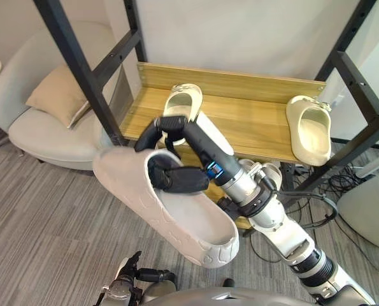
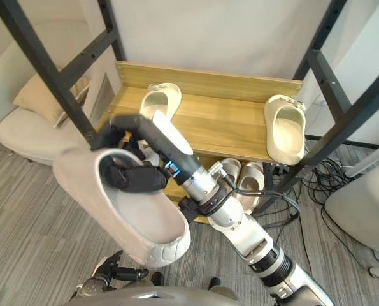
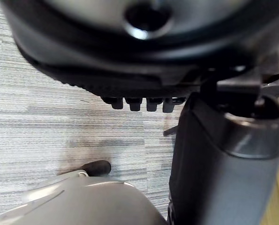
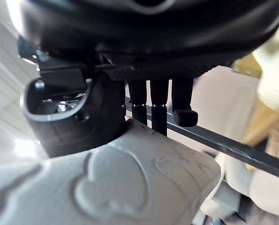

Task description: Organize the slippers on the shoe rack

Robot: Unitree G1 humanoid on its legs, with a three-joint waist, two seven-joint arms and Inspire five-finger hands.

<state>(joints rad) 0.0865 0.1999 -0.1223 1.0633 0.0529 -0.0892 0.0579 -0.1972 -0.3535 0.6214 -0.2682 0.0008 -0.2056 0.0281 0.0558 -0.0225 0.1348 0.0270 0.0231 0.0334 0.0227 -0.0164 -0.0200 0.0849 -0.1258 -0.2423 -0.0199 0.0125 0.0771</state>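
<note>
My right hand (image 1: 176,178) is shut on a large cream slipper (image 1: 176,217) and holds it in the air in front of the wooden shoe rack (image 1: 246,108), toward its left end. The thumb sits inside the slipper's opening and the fingers (image 4: 151,105) curl over its embossed outer side (image 4: 130,187). Two cream slippers rest on the rack's top shelf, one at the left (image 1: 181,102) and one at the right (image 1: 310,131). My left hand (image 1: 135,275) hangs low near the floor, fingers relaxed and holding nothing.
More pale slippers (image 2: 240,178) sit on the rack's lower shelf. Black metal frame posts (image 1: 81,70) flank the rack on both sides. A white armchair (image 1: 23,127) with a beige cushion (image 1: 58,95) stands at the left. Cables (image 1: 332,191) lie on the grey carpet at the right.
</note>
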